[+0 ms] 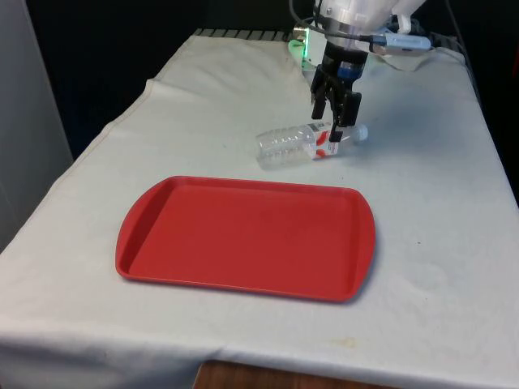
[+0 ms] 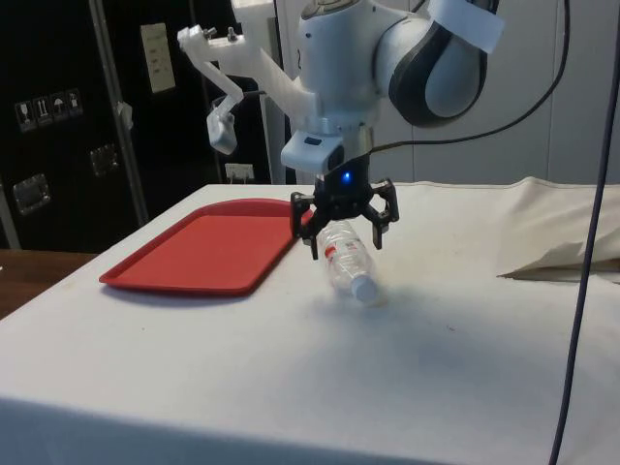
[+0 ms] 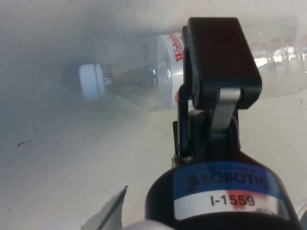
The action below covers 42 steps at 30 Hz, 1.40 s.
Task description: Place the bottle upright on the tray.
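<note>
A clear plastic bottle (image 1: 285, 145) with a white cap (image 1: 361, 132) and a red-and-white label lies on its side on the cloth, just beyond the far rim of the red tray (image 1: 243, 235). My gripper (image 1: 326, 136) hangs low over the bottle's label end, open, one finger on each side of it. In the side view the gripper (image 2: 346, 250) straddles the bottle (image 2: 351, 266), whose cap end (image 2: 364, 289) points away from the tray (image 2: 203, 252). In the wrist view one black finger (image 3: 218, 62) crosses the label, and the cap (image 3: 91, 81) sits off to one side.
The tray is empty and lies towards the front view's left of centre. White cloth (image 1: 438, 243) covers the table, with a raised fold (image 2: 562, 252) beyond the bottle in the side view. The table's front edge (image 1: 268, 363) lies close in front of the tray's near rim.
</note>
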Tool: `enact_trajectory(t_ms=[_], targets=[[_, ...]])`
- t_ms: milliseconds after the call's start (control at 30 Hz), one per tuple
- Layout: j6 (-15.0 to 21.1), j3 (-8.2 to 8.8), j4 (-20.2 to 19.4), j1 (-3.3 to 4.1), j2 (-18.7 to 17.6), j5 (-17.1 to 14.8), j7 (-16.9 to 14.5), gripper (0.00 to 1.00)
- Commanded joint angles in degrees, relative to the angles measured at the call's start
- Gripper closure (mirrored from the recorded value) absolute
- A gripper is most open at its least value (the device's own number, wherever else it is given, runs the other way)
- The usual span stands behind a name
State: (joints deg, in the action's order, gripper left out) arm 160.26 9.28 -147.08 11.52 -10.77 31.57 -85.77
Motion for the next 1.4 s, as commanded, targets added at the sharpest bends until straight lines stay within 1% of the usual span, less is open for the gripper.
enact_trajectory(t_ms=[0,67,100,367,400,433,500,700,733,767,833,1000,1033,1067,1100,1133,1167,1300,1333,1367], targets=[[-0.06,0.23,0.17,0.11,0.00,0.52,0.40,0.00],[-0.06,0.00,0.00,0.00,0.00,0.00,0.00,0.00],[-0.06,0.17,0.11,0.11,0.00,0.40,0.29,0.00],[-0.23,-0.06,0.06,0.11,0.00,0.17,0.23,0.00],[-0.23,-0.06,0.00,0.00,0.00,0.00,0.00,0.00],[-0.29,-0.06,0.06,0.17,0.06,0.17,0.29,0.00],[-0.40,-0.06,0.11,0.17,0.06,0.52,0.52,0.00],[-1.20,0.69,0.74,0.57,0.06,2.41,1.78,0.00],[-0.80,-0.29,0.06,0.00,0.00,0.23,0.11,0.00],[-1.32,0.80,0.86,0.63,0.06,2.75,2.01,0.00],[-1.89,0.92,1.09,0.74,0.11,3.95,2.92,0.00],[-2.41,0.92,1.38,0.63,0.17,6.93,5.56,0.00],[-2.64,0.92,1.43,0.63,0.11,8.31,6.76,0.00],[-2.18,-0.06,0.63,0.00,0.00,5.90,4.87,0.00],[-2.75,0.92,1.49,0.63,0.11,8.94,7.33,0.00],[-2.75,0.92,1.49,0.63,0.11,8.94,7.33,0.00],[-2.92,0.92,1.55,0.63,0.17,10.20,8.54,0.00],[-3.09,0.92,1.55,0.57,0.34,12.83,11.00,0.00],[-2.69,0.06,0.86,0.00,0.00,10.60,9.22,0.00],[-3.09,0.92,1.55,0.57,0.40,14.21,12.26,0.00]])
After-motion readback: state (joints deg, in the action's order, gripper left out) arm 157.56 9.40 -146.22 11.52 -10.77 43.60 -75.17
